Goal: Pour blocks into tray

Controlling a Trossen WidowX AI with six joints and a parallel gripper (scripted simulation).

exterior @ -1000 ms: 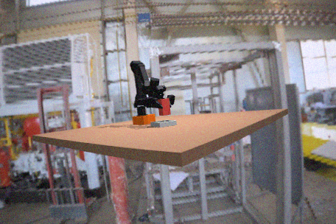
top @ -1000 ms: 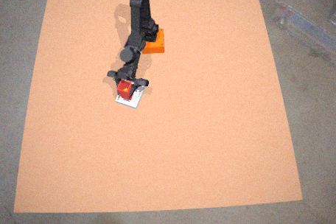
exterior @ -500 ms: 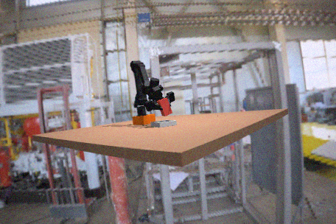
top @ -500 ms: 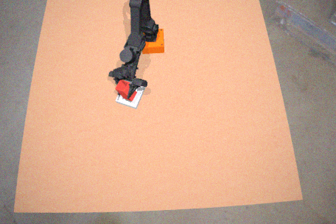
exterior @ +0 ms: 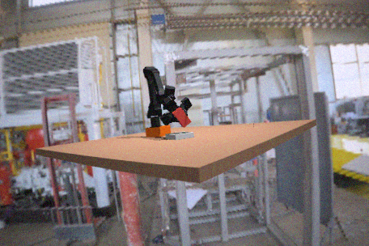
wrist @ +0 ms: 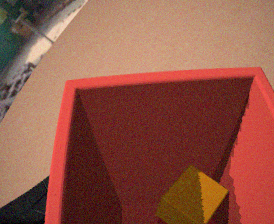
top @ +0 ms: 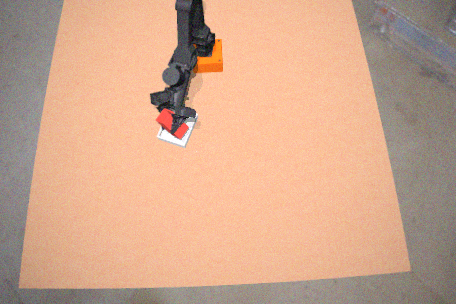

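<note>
Overhead, the claw (top: 176,120) (exterior: 176,112) grips the tilted red cup (top: 165,119) (exterior: 181,117) (wrist: 163,76) above the white tray (top: 183,142) (exterior: 180,135), well inside the worktop's edges (top: 240,162) (exterior: 162,153) (wrist: 178,35); concrete floor (top: 425,162) lies beyond.

The base (top: 216,65) (exterior: 157,132) is set on the tabletop (top: 250,172) (exterior: 178,153) (wrist: 163,35), and by it the arm (top: 185,27) (exterior: 154,92) is carried. In the top view, the tray (top: 171,142) (exterior: 180,136) is seen below the base and slightly to its left; in the exterior view, it is seen just to the base's right, flat on the tabletop. The cup (top: 165,118) (exterior: 181,117) (wrist: 163,76) is held tilted in the claw (top: 175,123) (exterior: 178,112) (wrist: 28,202), above the tray and apart from it. Inside the cup, a block (wrist: 193,197) is seen. Whether any block is lying in the tray cannot be told.
</note>
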